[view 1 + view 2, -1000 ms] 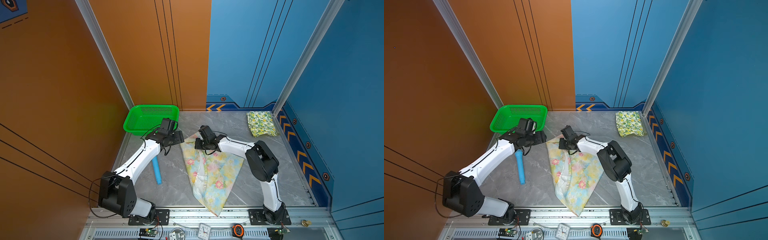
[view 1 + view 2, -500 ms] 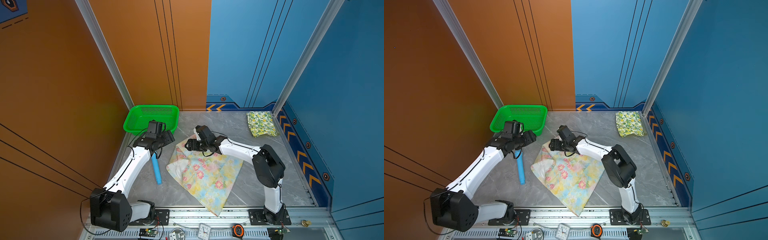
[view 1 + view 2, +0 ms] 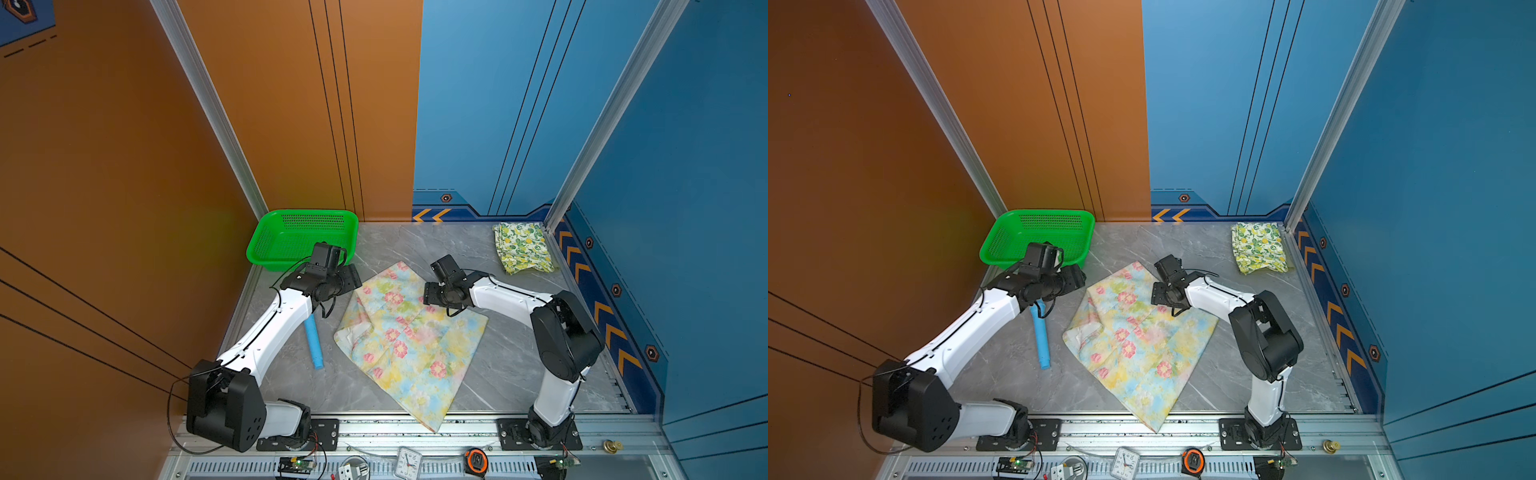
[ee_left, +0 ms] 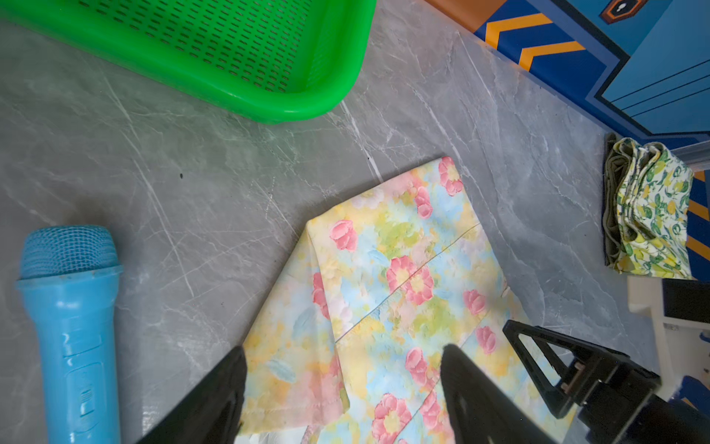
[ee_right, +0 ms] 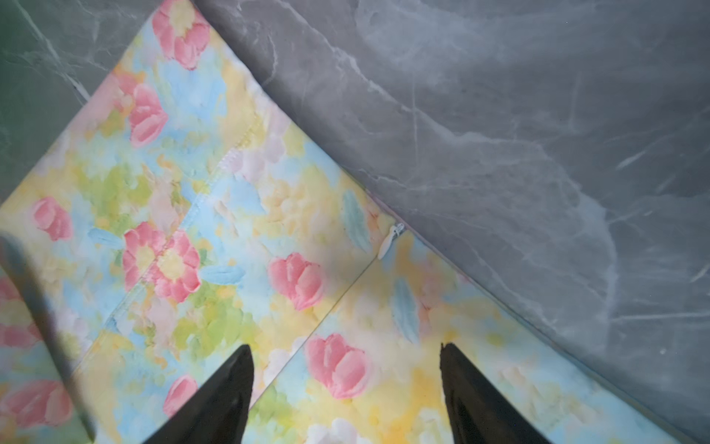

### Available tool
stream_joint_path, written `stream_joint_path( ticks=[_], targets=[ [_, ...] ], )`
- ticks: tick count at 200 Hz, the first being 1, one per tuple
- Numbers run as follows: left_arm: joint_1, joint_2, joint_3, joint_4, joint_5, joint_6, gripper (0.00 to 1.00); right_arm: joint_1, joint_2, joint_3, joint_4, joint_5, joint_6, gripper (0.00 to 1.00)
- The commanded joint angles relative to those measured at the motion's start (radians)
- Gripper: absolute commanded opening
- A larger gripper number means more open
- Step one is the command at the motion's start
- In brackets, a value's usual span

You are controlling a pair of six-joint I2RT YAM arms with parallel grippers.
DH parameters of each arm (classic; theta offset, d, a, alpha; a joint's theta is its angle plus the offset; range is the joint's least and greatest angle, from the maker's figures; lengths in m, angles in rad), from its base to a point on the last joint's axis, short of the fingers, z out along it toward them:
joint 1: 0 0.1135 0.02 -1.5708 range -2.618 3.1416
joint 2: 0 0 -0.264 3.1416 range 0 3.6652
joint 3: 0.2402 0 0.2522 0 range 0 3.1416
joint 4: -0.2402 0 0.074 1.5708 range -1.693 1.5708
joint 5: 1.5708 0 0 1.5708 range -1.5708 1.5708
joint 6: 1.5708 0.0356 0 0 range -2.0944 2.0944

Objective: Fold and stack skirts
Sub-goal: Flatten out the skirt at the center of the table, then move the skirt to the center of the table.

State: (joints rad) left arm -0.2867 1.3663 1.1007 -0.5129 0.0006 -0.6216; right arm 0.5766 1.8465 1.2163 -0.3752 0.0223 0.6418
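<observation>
Wrist views: your left fingers (image 4: 219,392) and right fingers (image 5: 226,396) spread, holding nothing, above the floral skirt (image 3: 409,332) mid grey marble tabletop (image 3: 498,365); lemon skirt (image 3: 521,247) folded, far-right corner. Orange/blue walls (image 3: 291,104), yellow chevrons (image 3: 432,215); clock (image 3: 409,461) digits too small.

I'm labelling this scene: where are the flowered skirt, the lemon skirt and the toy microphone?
flowered skirt (image 3: 409,349), a top view, middle of the cloth.
lemon skirt (image 3: 521,247), a top view, centre of its folded top.
toy microphone (image 4: 73,326), left wrist view, its handle.

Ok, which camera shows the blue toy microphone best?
Left wrist view: the microphone is close, mesh head and handle clear. In both top views the left arm covers its head. The right wrist view misses it.
</observation>
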Motion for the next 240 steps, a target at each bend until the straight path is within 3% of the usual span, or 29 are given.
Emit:
stream_joint_path(
  ticks=[1,56,110,138,194,240],
  targets=[
    [-0.018,0.017,0.040,0.005,-0.010,0.023,0.80,0.004,0.047,0.009,-0.053,0.051,-0.030,0.77],
    [-0.037,0.037,0.069,-0.024,-0.013,0.045,0.80,-0.040,0.177,0.099,-0.066,0.103,-0.094,0.76],
    [-0.080,0.077,0.093,-0.076,-0.041,0.081,0.80,-0.161,0.351,0.374,-0.080,0.097,-0.188,0.76],
    [-0.136,0.161,0.128,-0.104,-0.063,0.104,0.80,-0.209,0.332,0.469,-0.087,0.060,-0.215,0.77],
    [-0.271,0.474,0.336,-0.152,-0.167,0.106,0.80,-0.213,0.025,0.180,-0.083,0.076,-0.172,0.77],
    [-0.329,0.686,0.498,-0.217,-0.231,0.109,0.78,-0.177,-0.164,-0.060,-0.055,0.097,-0.138,0.78]
  ],
)
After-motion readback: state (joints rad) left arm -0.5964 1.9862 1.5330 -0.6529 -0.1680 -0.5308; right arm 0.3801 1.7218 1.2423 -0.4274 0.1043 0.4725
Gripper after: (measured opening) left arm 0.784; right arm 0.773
